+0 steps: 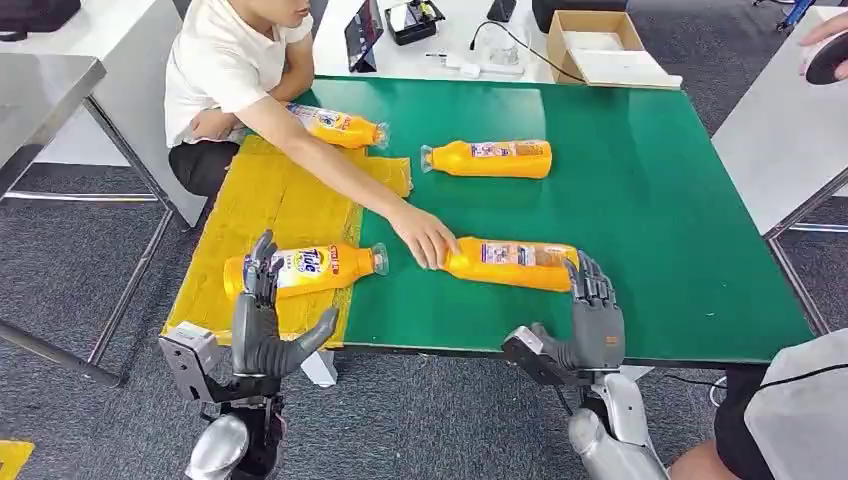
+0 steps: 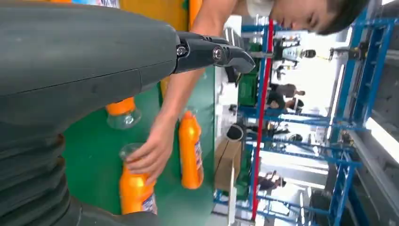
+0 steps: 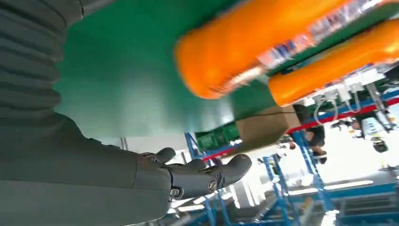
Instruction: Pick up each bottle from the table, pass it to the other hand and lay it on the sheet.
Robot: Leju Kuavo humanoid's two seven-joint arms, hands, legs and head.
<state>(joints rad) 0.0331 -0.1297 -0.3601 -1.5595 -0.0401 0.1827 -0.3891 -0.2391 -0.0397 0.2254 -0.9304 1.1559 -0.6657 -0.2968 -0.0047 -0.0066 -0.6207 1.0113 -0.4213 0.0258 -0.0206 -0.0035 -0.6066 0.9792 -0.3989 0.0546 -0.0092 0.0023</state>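
The right hand (image 1: 592,318) is open and holds nothing, its fingers up at the table edge, just beside the nearest bottle (image 1: 512,264). The left hand (image 1: 262,322) is open too. A person's hand (image 1: 425,237) rests on that bottle's neck, so reaching now could bump it. The bottle is orange, smooth and round, lying flat on the green table (image 1: 650,200); it may roll. The yellow sheet (image 1: 270,200) holds two more.

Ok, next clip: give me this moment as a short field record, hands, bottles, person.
left hand: open, at the near table edge, by the bottle on the sheet
right hand: open, at the base of the near bottle
bottles on yellow sheet: two
bottles on green mat: two
person's hand: on the near bottle's cap end
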